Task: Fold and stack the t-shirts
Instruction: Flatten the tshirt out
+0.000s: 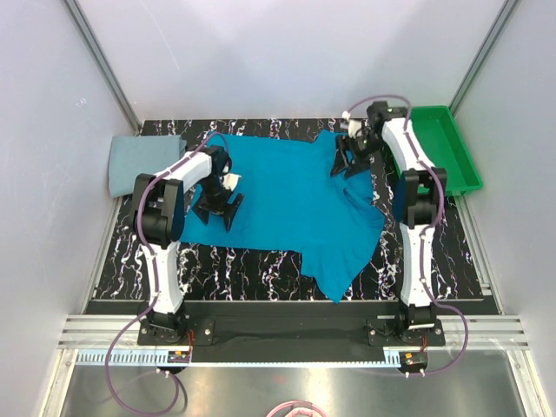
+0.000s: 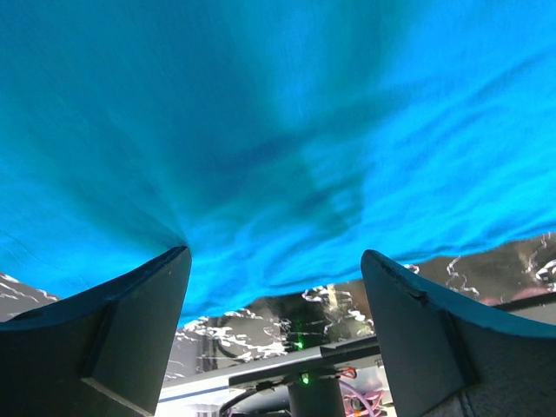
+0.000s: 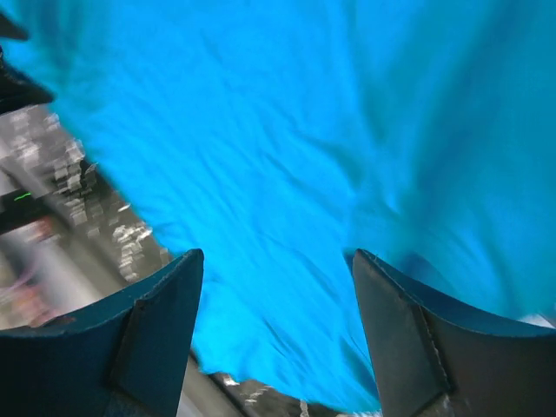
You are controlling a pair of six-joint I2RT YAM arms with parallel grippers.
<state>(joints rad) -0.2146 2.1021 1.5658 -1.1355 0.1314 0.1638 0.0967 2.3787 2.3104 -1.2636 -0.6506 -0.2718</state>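
Found teal t-shirt (image 1: 287, 204) spread open on marbled table (image 1: 252, 265), just left of green tray (image 1: 443, 148). One corner trailing toward arm bases, cloth rumpled on tray side. Judged not yet flat enough for a first fold, none made yet.

Spotted grey-blue t-shirt (image 1: 143, 162) far left of tray, beyond teal one, apparently folded into a compact square. Likely base of the stack.

Noted right gripper (image 1: 347, 165) low over teal cloth at edge nearest tray, jaws spread wide, nothing pinched. Probably placed to take up that edge.

Noted left gripper (image 1: 217, 213) at cloth's side farthest from tray, likewise agape and empty, fabric filling its wrist view.

Reckoned differing stances meant for straightening the cloth.
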